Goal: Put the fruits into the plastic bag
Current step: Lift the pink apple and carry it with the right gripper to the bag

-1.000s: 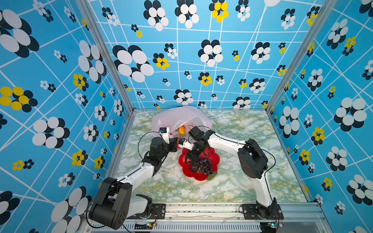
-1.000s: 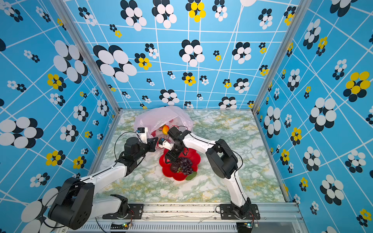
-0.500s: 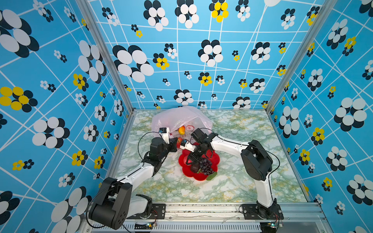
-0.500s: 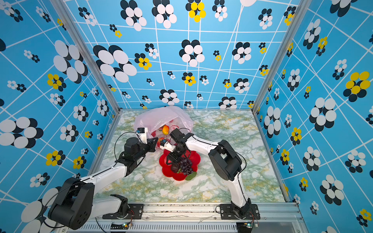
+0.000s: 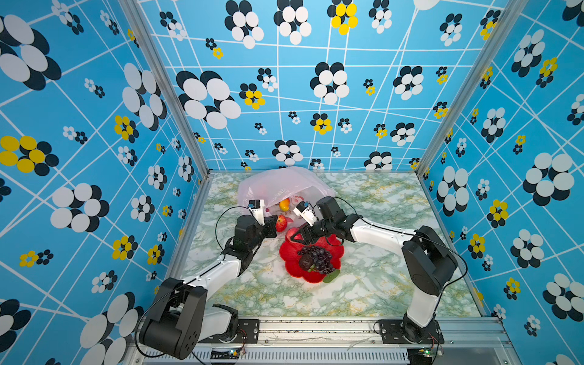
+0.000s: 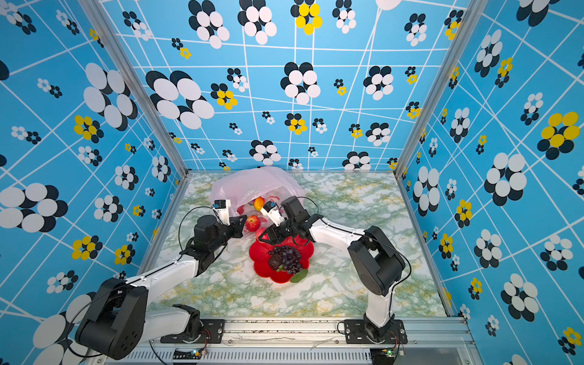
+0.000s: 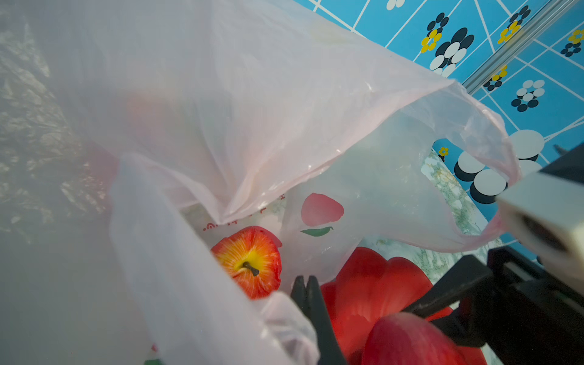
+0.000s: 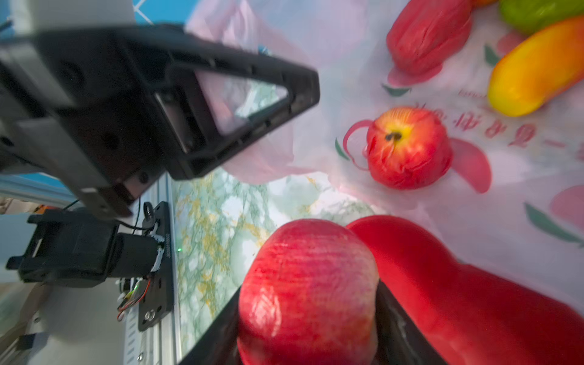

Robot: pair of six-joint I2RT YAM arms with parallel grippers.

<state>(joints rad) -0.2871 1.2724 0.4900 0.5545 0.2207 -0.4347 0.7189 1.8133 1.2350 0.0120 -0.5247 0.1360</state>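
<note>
**Apple clamped in my right pincer, bag mouth held by my left**

My right pincer (image 8: 308, 319) is clamped on a red apple (image 8: 308, 278), one jaw each side. In both top views it sits over the far rim of the red plate (image 5: 292, 268), right by the bag's mouth. Can't tell if the apple touches the rim.

My left pincer (image 7: 305, 290) is closed tight, tips together, w/ a bunch of the plastic bag (image 7: 252, 110) pinched at them. The top layer of film rises from there, so the mouth gapes toward the plate.

Just inside the mouth, beside my left tips, a second apple (image 7: 252, 262) lies on the bag's lower layer, stem up, yellow round the stem. Deeper in are the mango (image 8: 537, 69), a red fruit (image 8: 429, 34) & a green fruit (image 8: 537, 9), the last only partly in frame.

On the plate, approx mid, the grape bunch (image 5: 316, 256) & dark brown fruit (image 5: 305, 262) lie touching. A green leaf (image 5: 331, 278) sits at the near rim.

The bag lies at the back of the marbled table (image 5: 379, 278), near the back wall. The plate is just in front of it; touching or not, can't tell.
</note>
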